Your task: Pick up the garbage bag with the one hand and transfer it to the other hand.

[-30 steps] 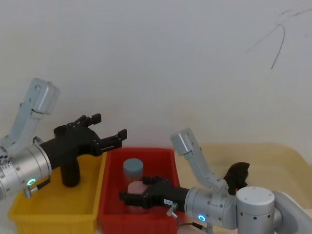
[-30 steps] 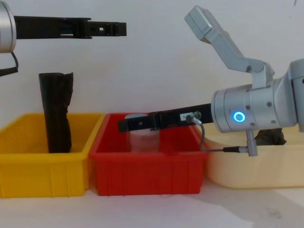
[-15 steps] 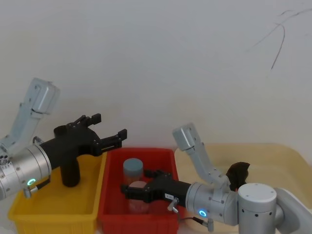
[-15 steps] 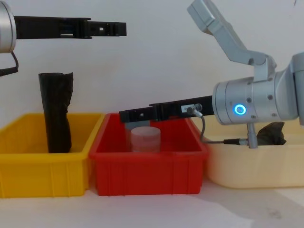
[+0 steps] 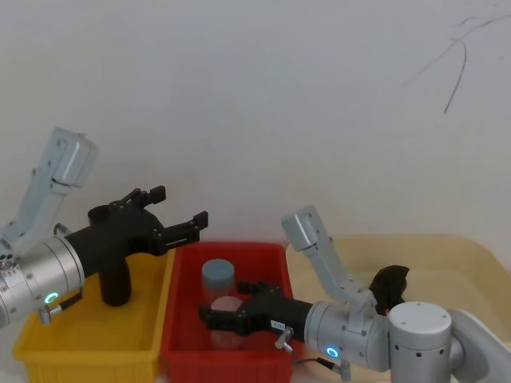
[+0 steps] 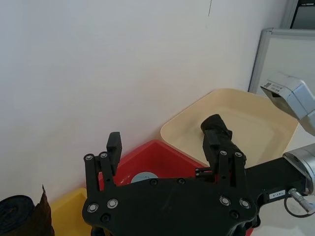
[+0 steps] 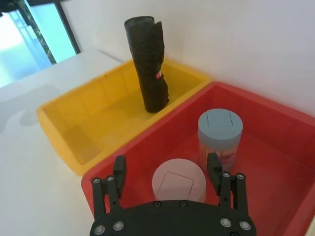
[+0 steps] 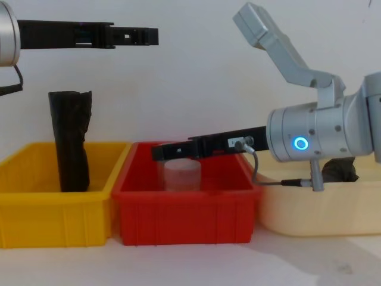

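Black garbage bag (image 7: 149,65) upright in yellow bin (image 7: 88,123), left gripper (image 5: 182,215) above it, right gripper (image 7: 170,183) over red bin (image 7: 275,172), both jaws wide

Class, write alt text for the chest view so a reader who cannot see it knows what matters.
A black garbage bag roll stands upright in a yellow bin, untouched, with the left gripper held high above the bins. The right gripper reaches low over the red bin, just above a pink-lidded jar; a cream tray sits on the right.
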